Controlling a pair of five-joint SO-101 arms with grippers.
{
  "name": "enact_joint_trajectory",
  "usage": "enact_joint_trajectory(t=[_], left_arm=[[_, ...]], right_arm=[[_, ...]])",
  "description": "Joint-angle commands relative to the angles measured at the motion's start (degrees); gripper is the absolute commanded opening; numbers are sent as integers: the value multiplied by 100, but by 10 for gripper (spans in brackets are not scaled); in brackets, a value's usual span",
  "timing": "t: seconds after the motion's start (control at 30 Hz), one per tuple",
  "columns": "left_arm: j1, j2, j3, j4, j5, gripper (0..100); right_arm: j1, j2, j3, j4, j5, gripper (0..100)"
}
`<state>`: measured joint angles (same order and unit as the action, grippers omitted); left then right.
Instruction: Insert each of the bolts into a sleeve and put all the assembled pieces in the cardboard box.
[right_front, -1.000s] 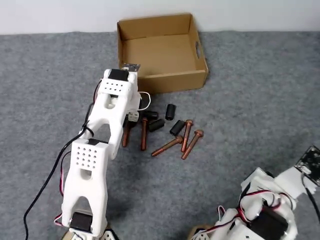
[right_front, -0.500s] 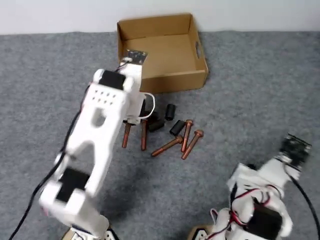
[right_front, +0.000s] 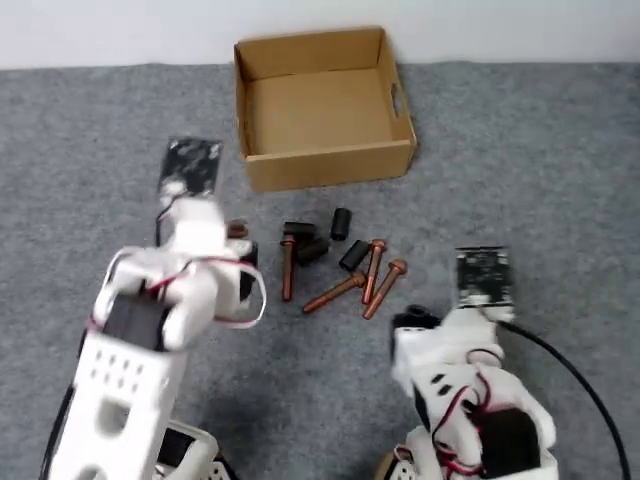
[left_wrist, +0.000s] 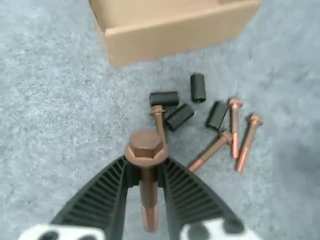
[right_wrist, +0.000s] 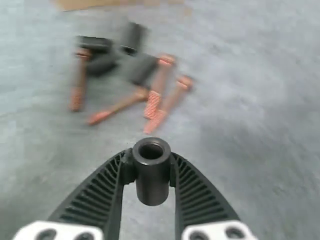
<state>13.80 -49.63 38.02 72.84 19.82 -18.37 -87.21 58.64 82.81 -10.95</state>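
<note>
My left gripper (left_wrist: 145, 172) is shut on a copper bolt (left_wrist: 145, 150), held head-forward above the carpet to the near left of the pile; the bolt's head shows in the high view (right_front: 237, 230). My right gripper (right_wrist: 151, 172) is shut on a black sleeve (right_wrist: 151, 167), bore facing forward, hovering on the near right of the pile. Several copper bolts (right_front: 335, 292) and several black sleeves (right_front: 354, 255) lie loose together on the grey carpet. The cardboard box (right_front: 330, 165) stands open beyond them with nothing inside.
The left arm (right_front: 150, 320) rises at the near left and the right arm (right_front: 450, 360) at the near right. Grey carpet surrounds the pile; a white wall runs behind the box.
The left arm has pulled back from the pile toward the near left, lifting one bolt off the carpet. The right arm has swung in from the near right toward the pile with its sleeve.
</note>
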Motion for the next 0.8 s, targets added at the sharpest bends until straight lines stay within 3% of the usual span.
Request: enact_joint_trajectory(t=[0.0, 0.17, 0.27, 0.57, 0.77], left_arm=[[44, -941, 136, -211, 448, 4], [44, -1503, 312, -211, 747, 4], [53, -1758, 286, -316, 985, 4], [1310, -2646, 497, -1169, 1723, 4], [1398, -2857, 998, -1398, 1732, 4]], right_arm=[[-1138, -4, -62, -558, -18, 9], [-2554, 57, -62, -1279, -9, 9], [-2958, 57, -44, -1437, -9, 9], [-3222, 57, 141, -1938, 114, 9], [-3213, 57, 149, -1947, 536, 9]])
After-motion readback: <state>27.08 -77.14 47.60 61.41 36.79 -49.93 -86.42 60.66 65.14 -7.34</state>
